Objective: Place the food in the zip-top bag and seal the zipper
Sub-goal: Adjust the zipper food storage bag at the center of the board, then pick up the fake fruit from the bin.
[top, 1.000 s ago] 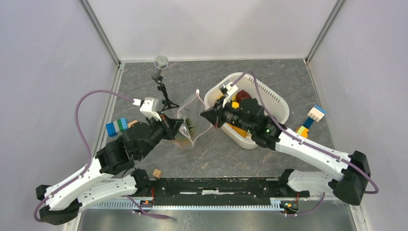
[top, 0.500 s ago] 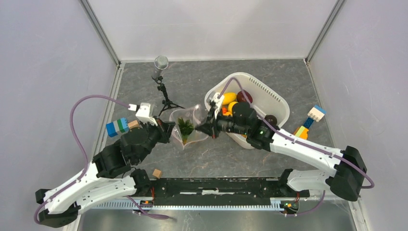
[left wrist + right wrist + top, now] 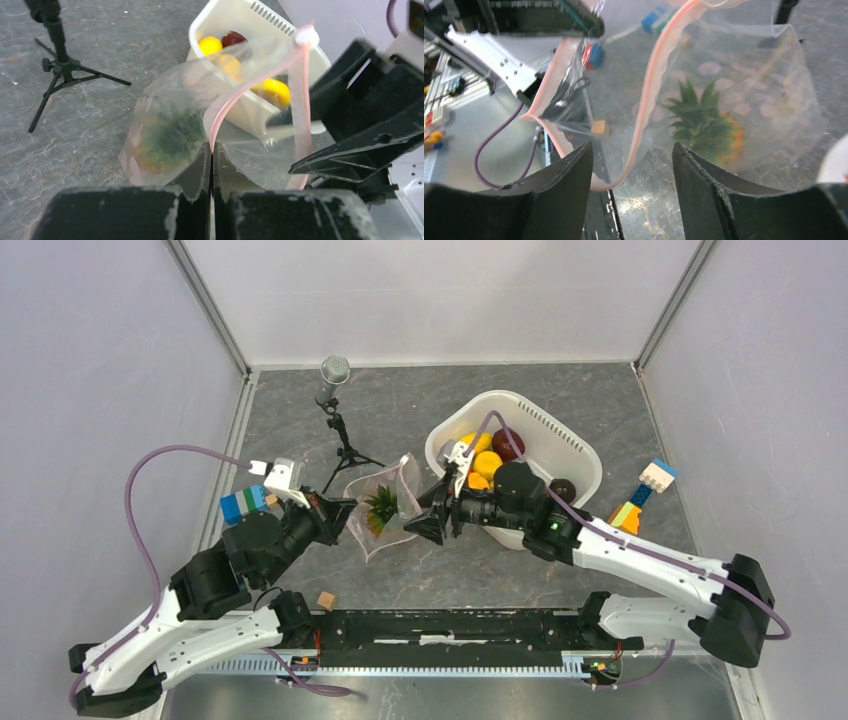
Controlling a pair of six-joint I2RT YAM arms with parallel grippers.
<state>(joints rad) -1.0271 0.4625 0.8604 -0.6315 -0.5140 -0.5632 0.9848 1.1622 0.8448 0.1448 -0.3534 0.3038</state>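
Note:
The zip-top bag [image 3: 388, 523] [image 3: 165, 107] [image 3: 764, 75] lies between my two arms, mouth toward the right arm. A piece of food with a green leafy top [image 3: 381, 504] [image 3: 172, 134] [image 3: 698, 117] and an orange body sits inside it. My left gripper [image 3: 345, 510] [image 3: 211, 146] is shut on the pink zipper [image 3: 222, 107] [image 3: 650, 90] at the bag's mouth. My right gripper [image 3: 428, 523] [image 3: 631, 150] is open at the mouth's other side, with a loop of the strip hanging between its fingers. More food, yellow [image 3: 478, 443] and maroon [image 3: 508, 443], lies in the white tub [image 3: 555, 430] [image 3: 260, 10].
A small microphone on a black tripod [image 3: 337, 430] [image 3: 55, 70] stands behind the bag. A blue and green block stack [image 3: 243, 503] sits by the left arm, another stack [image 3: 645, 490] at the right. A small wooden cube [image 3: 325, 599] lies near the front rail.
My right gripper has moved from beside the tub toward the near side of the bag's mouth and its jaws have opened. My left arm drew back leftward, pulling the bag with it.

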